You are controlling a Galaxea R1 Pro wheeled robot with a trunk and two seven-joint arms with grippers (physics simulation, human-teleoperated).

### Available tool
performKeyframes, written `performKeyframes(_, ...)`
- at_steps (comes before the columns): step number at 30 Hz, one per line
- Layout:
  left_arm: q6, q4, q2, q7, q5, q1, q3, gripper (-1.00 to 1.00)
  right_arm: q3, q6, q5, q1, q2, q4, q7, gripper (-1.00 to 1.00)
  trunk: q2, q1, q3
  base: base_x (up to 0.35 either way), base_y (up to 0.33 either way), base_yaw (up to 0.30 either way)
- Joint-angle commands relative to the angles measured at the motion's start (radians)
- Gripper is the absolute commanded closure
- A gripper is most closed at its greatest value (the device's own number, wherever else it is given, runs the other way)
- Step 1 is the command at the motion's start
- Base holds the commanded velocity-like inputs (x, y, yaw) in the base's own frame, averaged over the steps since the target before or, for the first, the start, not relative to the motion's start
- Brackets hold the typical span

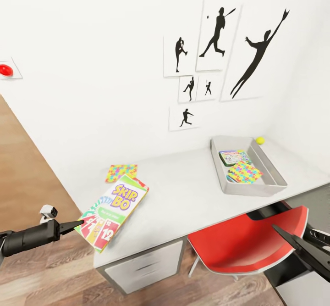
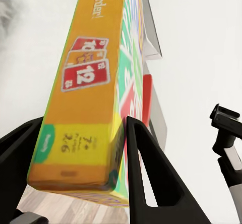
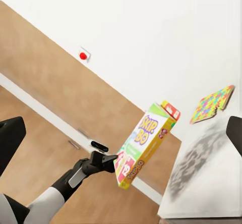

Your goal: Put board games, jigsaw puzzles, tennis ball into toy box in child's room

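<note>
My left gripper (image 1: 77,225) is shut on the corner of a yellow-green Skip-Bo board game (image 1: 114,207), holding it tilted over the white table's (image 1: 183,196) front left corner. In the left wrist view the fingers (image 2: 146,168) clamp the box edge (image 2: 80,113). The right wrist view shows the box (image 3: 143,143) raised off the table. One jigsaw puzzle (image 1: 121,172) lies on the table behind it. At the right, the grey toy box (image 1: 270,184) holds another board game (image 1: 233,157) and a jigsaw puzzle (image 1: 245,172). The tennis ball (image 1: 260,140) sits behind the box. My right gripper (image 1: 295,246) hangs open at the lower right.
A red chair (image 1: 247,246) is pushed in under the table's right half, just left of my right arm. White drawers (image 1: 142,264) sit under the left half. Silhouette posters (image 1: 215,58) hang on the wall behind. Wood floor (image 1: 27,168) opens to the left.
</note>
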Motion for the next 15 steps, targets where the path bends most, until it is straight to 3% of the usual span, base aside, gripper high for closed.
performKeyframes(1,0.010,0.000,0.002,-0.004,0.000,-0.001,0.000,1.00,0.000,0.009,-0.005,0.000,0.000,-0.001,-0.001,-1.00,-0.002,0.001,0.000,0.000,0.000,-0.152)
performKeyframes(15,0.010,0.000,0.010,-0.004,0.000,-0.001,0.000,1.00,-0.001,0.009,-0.005,0.000,0.000,0.000,-0.001,-1.00,-0.002,0.001,0.023,0.000,0.000,-0.152)
